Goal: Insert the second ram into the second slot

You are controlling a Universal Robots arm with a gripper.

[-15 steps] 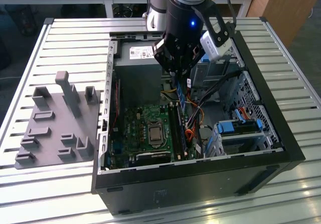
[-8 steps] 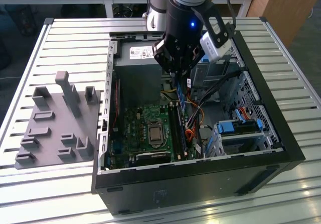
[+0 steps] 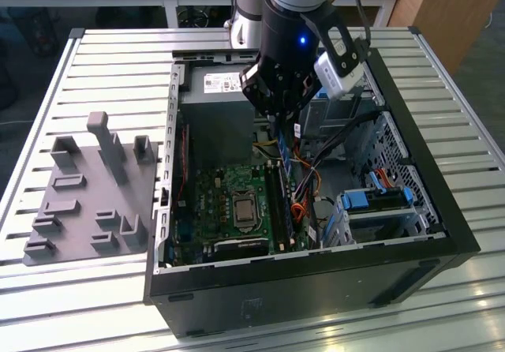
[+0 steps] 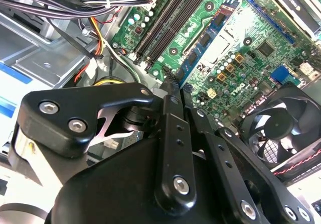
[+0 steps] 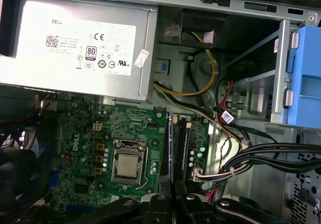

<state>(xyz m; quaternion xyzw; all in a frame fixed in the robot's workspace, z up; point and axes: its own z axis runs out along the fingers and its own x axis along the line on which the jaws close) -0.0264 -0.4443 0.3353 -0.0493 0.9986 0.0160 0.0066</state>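
Note:
My gripper point(image 3: 278, 125) reaches down into the open computer case point(image 3: 410, 170), shut on the second ram point(image 3: 289, 166), a thin blue stick that slants down from the fingers toward the motherboard point(image 3: 209, 202). In the second wrist view the black fingers point(image 4: 170, 113) pinch the ram point(image 4: 203, 45), which carries dark chips along its face. The black memory slots point(image 4: 165, 18) run parallel right beside it. The first wrist view has the ram point(image 5: 171, 148) edge-on, just beside the slots point(image 5: 181, 143), above the gripper point(image 5: 173, 198). Whether its lower edge touches a slot I cannot tell.
A grey holder fixture point(image 3: 87, 186) lies on the slatted table at the exterior view's left. Inside the case are the power supply point(image 5: 75, 48), the processor socket point(image 5: 128, 163), a fan point(image 4: 281, 128), a blue drive cage point(image 5: 306, 78) and cable bundles point(image 5: 246, 158) close to the slots.

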